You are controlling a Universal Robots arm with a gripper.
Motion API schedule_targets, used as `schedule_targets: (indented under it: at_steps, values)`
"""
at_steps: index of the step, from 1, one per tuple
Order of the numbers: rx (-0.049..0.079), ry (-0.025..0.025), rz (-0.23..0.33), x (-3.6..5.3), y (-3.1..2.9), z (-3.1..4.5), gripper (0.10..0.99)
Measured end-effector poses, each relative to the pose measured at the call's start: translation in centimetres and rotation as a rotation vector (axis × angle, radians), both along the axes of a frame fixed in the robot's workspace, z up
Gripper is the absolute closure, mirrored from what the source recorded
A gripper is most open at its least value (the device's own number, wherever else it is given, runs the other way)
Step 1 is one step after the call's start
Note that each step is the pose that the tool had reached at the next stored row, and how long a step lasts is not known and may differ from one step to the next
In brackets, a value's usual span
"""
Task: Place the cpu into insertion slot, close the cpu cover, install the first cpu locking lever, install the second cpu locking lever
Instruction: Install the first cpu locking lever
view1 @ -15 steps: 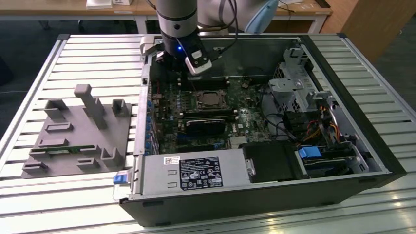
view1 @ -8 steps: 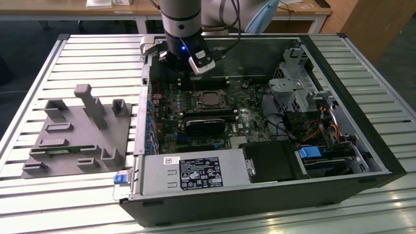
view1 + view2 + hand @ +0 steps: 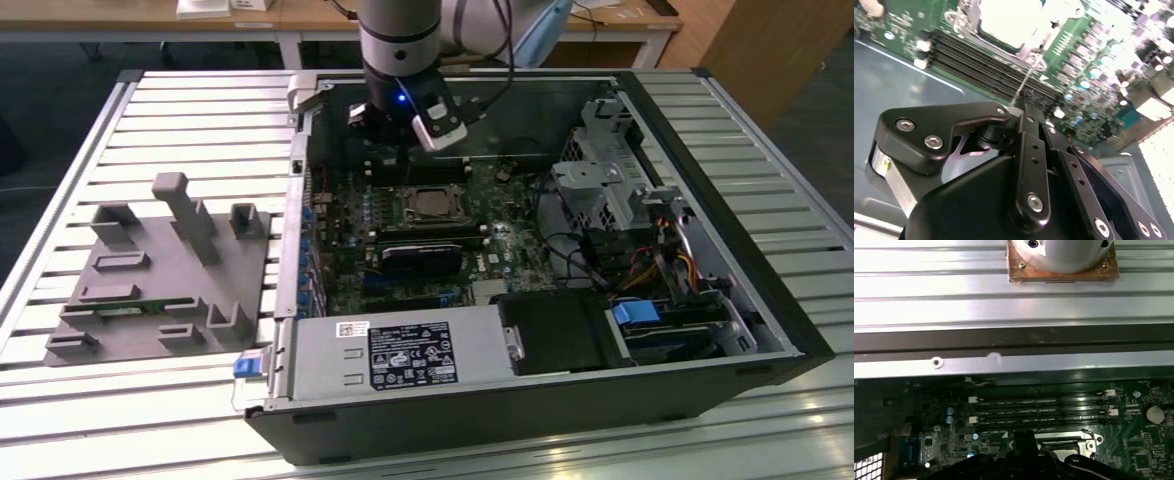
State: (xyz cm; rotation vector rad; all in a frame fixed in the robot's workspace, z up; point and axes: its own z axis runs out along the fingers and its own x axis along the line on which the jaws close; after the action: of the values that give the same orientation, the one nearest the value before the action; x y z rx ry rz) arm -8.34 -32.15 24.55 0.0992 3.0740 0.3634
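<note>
Chip [image 3: 1004, 20] sat in the socket [image 3: 461, 216], cover [image 3: 1029, 47] down over it. Gripper [image 3: 1026, 100] jaws looked together at the free end of a raised lever [image 3: 1026, 75]. We judged this lever not yet latched and could not make out the other.

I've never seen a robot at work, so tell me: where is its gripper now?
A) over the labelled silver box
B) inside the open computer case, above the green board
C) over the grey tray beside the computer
B: in the exterior view the gripper hangs inside the computer case, above the green board near the cpu.
</note>
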Motion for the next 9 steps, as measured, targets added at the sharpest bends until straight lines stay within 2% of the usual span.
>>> schedule_targets:
  at_steps: [5,9]
  values:
    - [0.0,0.0,0.0,1.08,0.0,0.0,0.984]
    - [0.0,-0.0001,0.0,1.18,0.0,0.0,0.984]
